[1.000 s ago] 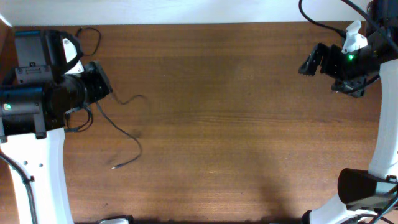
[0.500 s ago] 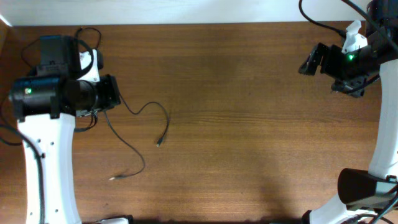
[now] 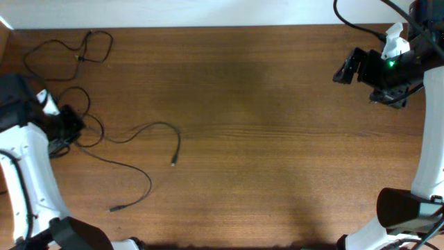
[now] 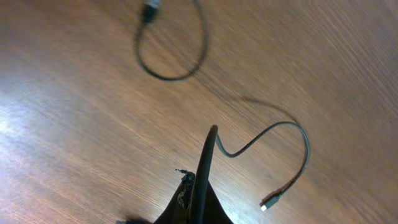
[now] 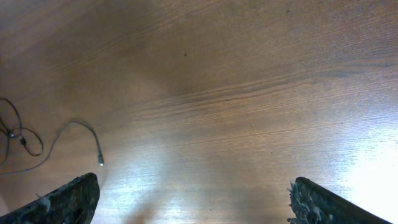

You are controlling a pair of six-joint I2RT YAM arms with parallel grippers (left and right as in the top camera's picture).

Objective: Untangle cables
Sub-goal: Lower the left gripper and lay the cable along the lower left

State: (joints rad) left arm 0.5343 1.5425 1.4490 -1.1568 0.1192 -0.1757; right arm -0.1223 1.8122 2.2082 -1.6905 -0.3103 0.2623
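Observation:
Several thin black cables lie at the table's left. One loose loop (image 3: 69,52) lies at the far left corner. One cable (image 3: 156,127) arcs right to a plug (image 3: 173,163). Another (image 3: 132,170) runs to a plug near the front (image 3: 111,208). My left gripper (image 3: 68,126) is shut on a cable, which rises between its jaws in the left wrist view (image 4: 205,168) and curves to a plug (image 4: 268,203). A second loop (image 4: 174,65) lies beyond. My right gripper (image 3: 345,70) is open and empty at the far right, high above the table (image 5: 193,199).
The right wrist view shows the arced cable (image 5: 81,124) and small loops (image 5: 18,140) far off at its left edge. Thicker robot wiring (image 3: 361,28) hangs at the back right. The right arm's base (image 3: 406,208) stands at the front right.
My left gripper has moved left and toward the front, pulling a cable. The cables have spread out, the arced end has stretched right, and the far-left loop has come into view. The right arm is still.

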